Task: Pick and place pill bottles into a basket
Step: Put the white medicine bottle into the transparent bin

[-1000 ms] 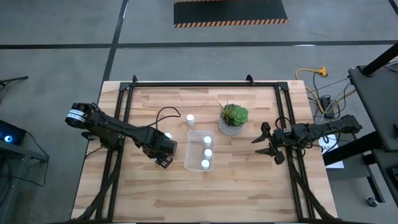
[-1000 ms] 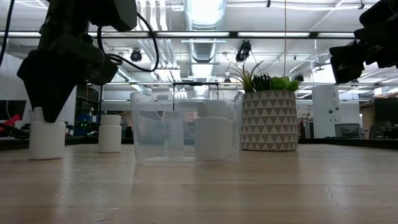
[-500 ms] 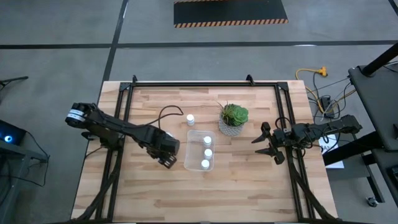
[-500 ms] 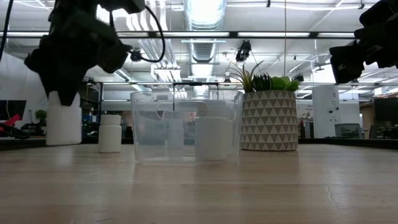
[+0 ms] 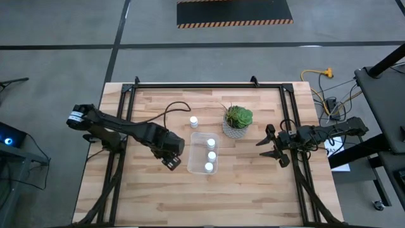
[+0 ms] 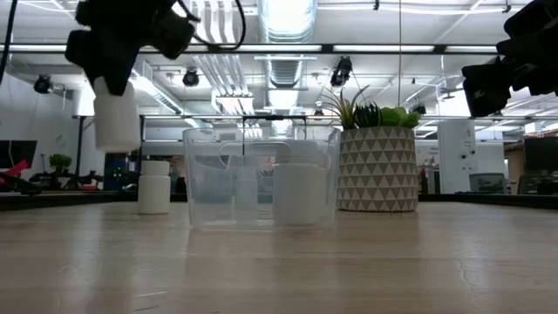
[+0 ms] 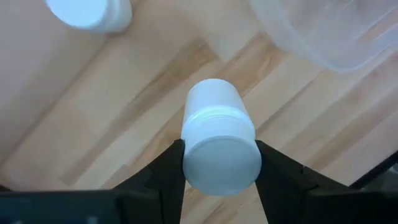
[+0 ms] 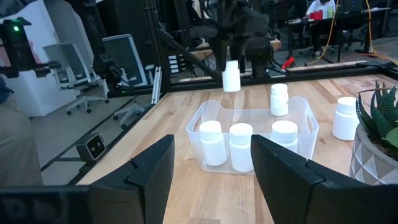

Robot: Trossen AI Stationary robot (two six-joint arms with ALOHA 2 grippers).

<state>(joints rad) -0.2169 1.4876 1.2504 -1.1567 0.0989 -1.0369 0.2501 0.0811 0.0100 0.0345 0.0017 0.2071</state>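
Your pale wooden slatted table (image 5: 240,183) carries everything. Grey patterned pot with a green succulent (image 5: 238,120) sits toward the back, beside the tub's far right corner, not part of the job.

The clear plastic rectangular basket (image 5: 195,154) sits mid-table, long axis running front to back in the high view. You can count three small white capped bottles standing inside it (image 8: 241,147) from the right wrist view; the high view shows all three caps plainly.

Left arm is the working one. Your left gripper (image 5: 172,158) hangs just off the basket's left wall, jaws clamped on a white cylindrical pill bottle (image 7: 217,143), one dark finger (image 7: 163,171) on each side of the body. In the low view the held bottle (image 6: 117,113) is clear of the table and upright, cap up under the gripper, its base about level with the basket rim.

The relation that counts: the basket opening lies to the right of the held bottle, close by. Judged from this, a short sideways carry over the near wall is what remains before release.

One loose white bottle (image 5: 193,121) stands on the table behind the basket.

Right gripper (image 5: 271,147) waits near the table's right edge, jaws spread wide, holding nothing, well apart from the basket.
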